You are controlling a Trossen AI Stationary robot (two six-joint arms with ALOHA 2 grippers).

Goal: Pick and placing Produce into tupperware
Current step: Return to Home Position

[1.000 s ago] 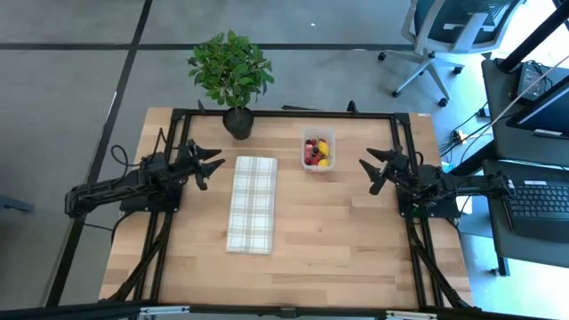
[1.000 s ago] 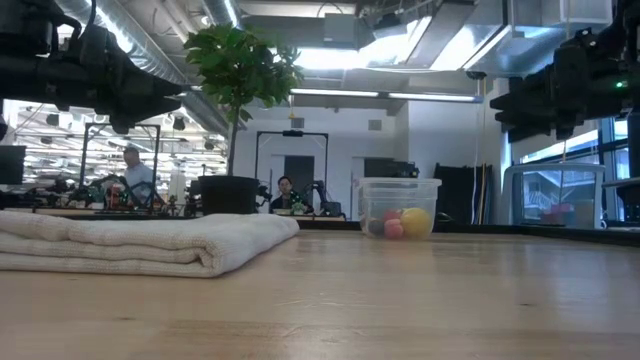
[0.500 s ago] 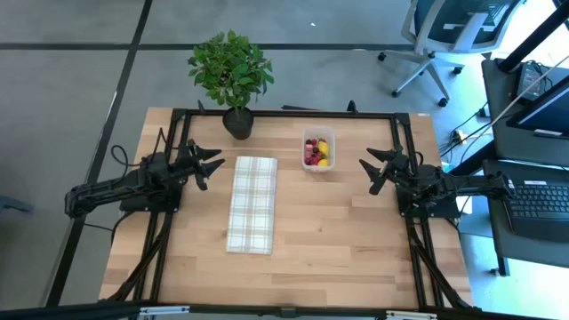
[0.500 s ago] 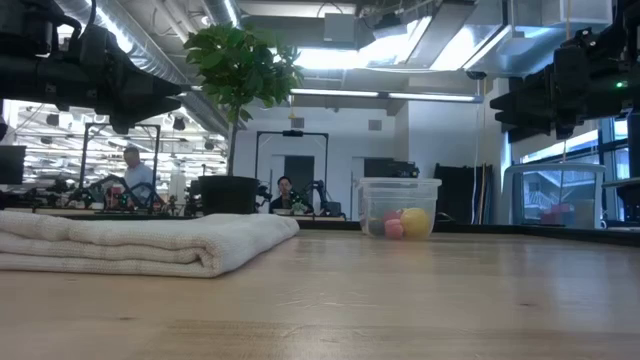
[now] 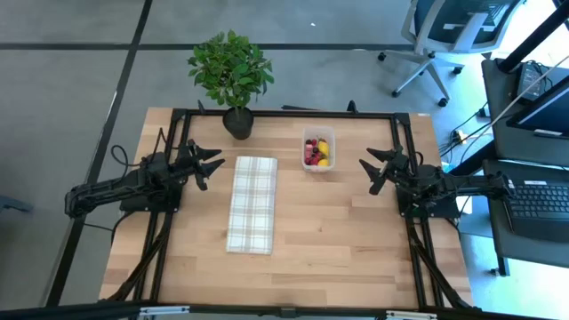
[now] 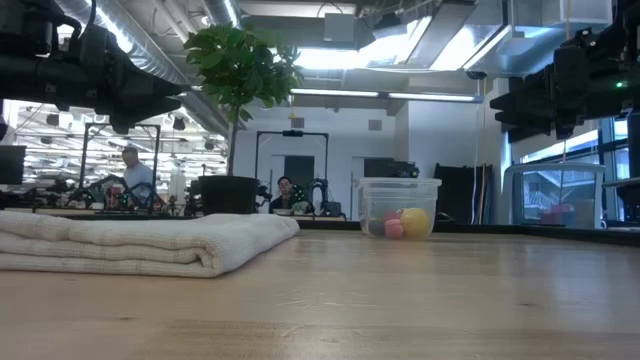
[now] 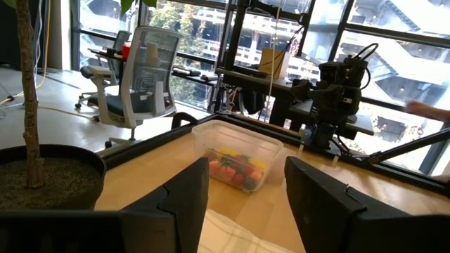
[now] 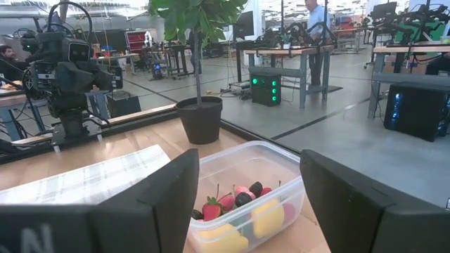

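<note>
The clear tupperware (image 5: 317,150) stands on the table toward its far edge, right of centre. The produce (image 5: 316,153) lies inside it: red, pink, dark and yellow pieces, also seen in the right wrist view (image 8: 239,204) and the left wrist view (image 7: 235,170). My left gripper (image 5: 213,164) is open and empty above the table's left side, left of the checked cloth. My right gripper (image 5: 369,171) is open and empty above the table's right side, right of the tupperware (image 8: 246,190).
A long pale checked cloth (image 5: 252,204) lies folded left of centre. A potted plant (image 5: 232,73) stands at the far edge, left of the tupperware. A black frame runs along the table's edges. People show in the room beyond the table in the low view.
</note>
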